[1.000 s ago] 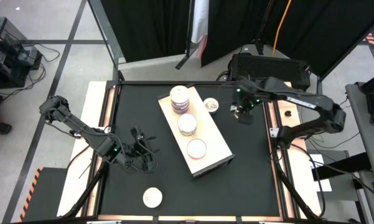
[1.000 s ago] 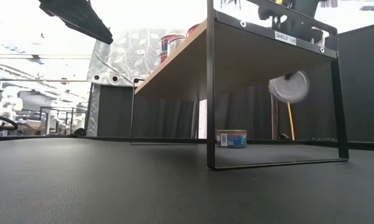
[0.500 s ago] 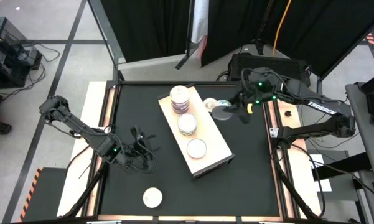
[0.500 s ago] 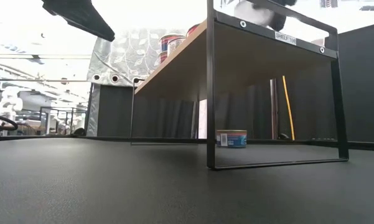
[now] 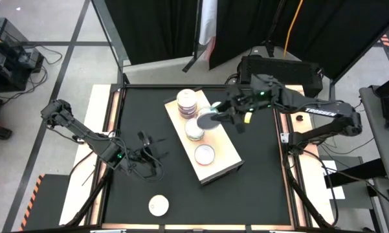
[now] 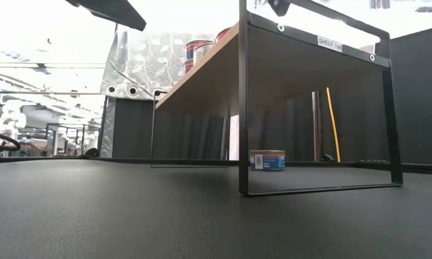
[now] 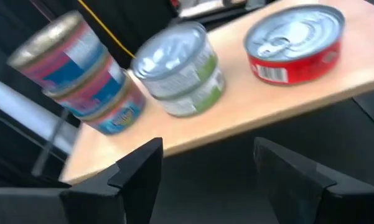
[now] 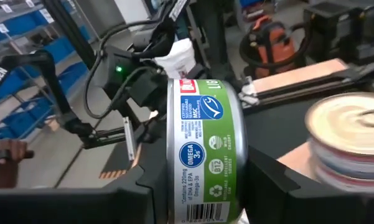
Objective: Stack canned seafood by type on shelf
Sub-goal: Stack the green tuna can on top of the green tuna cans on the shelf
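The light-wood shelf (image 5: 215,154) (image 7: 236,124) carries a stack of three blue-and-pink-labelled tins (image 5: 187,100) (image 7: 81,74), a stack of two green-labelled tins (image 5: 193,131) (image 7: 180,68) and one red tin (image 5: 204,154) (image 7: 295,43). My right gripper (image 5: 213,117) (image 8: 205,186) is shut on a green-labelled tin (image 5: 206,119) (image 8: 205,149) above the shelf, beside the green stack. My left gripper (image 5: 156,151) (image 7: 215,180) is open and empty on the table's left of the shelf. One tin (image 5: 158,205) lies near the front edge, and another (image 6: 267,160) stands on the table beyond the shelf. My right gripper pinches the green-labelled tin across its two flat faces, one finger (image 8: 143,186) on each. The green side label (image 8: 205,124) faces the wrist camera. The fingers come from the table's right side. The tin is lifted clear above the shelf.
The shelf stands on thin black metal legs (image 6: 243,108) with open room beneath it. Cables (image 5: 139,165) trail by my left gripper. The black tabletop (image 5: 259,175) has free room to the right of the shelf and in front of it.
My right gripper has carried the green-labelled tin from the table's right side toward the left and upward, to a spot over the shelf by the green stack. The tin has stayed shut in the fingers.
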`<action>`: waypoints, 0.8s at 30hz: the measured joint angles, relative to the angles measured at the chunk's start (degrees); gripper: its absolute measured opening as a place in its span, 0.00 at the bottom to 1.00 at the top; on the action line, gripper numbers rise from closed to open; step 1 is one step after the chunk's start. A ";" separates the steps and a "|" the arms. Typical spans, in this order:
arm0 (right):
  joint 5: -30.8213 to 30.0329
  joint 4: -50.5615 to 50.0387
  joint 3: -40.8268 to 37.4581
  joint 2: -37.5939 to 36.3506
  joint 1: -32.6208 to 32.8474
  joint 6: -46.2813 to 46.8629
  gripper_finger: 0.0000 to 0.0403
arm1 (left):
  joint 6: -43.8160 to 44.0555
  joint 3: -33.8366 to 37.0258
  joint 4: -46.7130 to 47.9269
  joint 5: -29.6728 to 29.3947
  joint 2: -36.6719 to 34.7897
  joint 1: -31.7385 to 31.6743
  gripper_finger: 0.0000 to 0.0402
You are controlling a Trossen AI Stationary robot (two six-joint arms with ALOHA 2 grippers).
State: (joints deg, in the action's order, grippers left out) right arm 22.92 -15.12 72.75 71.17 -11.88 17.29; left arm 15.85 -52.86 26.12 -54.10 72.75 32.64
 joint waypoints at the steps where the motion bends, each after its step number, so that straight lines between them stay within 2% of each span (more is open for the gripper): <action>1: -0.02 0.88 0.00 0.94 0.48 0.89 0.36 | -1.03 0.00 -0.63 -1.06 0.00 0.00 0.63; 10: -0.37 7.61 -0.02 9.83 2.80 13.57 0.36 | -13.61 -2.63 -2.14 -13.71 -0.48 0.00 0.63; 17: -1.98 8.85 -0.02 14.73 1.12 18.50 0.36 | -14.83 -3.17 -1.26 -14.04 -0.50 0.30 0.63; 24: -1.81 5.88 -0.04 15.70 -0.22 19.16 0.36 | -15.07 -3.17 0.21 -13.96 -0.62 2.36 0.63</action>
State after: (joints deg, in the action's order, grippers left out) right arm 21.10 -9.24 72.71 86.87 -12.10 36.45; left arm 0.77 -56.03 26.33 -68.06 72.13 35.00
